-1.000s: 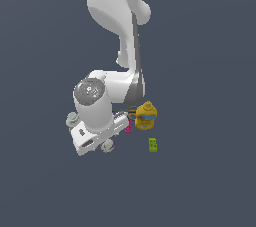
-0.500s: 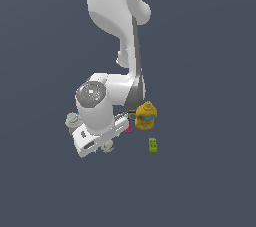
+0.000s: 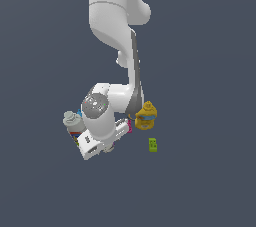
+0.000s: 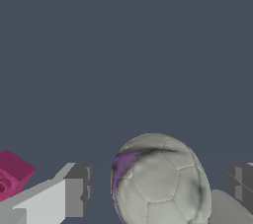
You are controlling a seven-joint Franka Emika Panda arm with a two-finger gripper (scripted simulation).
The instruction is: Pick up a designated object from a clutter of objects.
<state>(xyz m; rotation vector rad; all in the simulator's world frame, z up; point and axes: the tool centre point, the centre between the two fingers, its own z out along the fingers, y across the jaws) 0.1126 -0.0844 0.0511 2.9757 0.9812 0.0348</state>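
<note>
My gripper (image 4: 157,188) is spread wide with the ball (image 4: 159,181) sitting between the fingers (image 4: 75,188), touching neither and about midway — but an off-centre close could nudge it and send it rolling out before I get a hold. The pink block (image 4: 12,176) lies just outside one finger and may get knocked. The bottle (image 3: 75,125) has a colourful label — too small to read, no other writing visible.

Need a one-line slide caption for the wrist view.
Open jaws straddle the whitish-grey ball on the dark floor, with the pink block off to one side.
</note>
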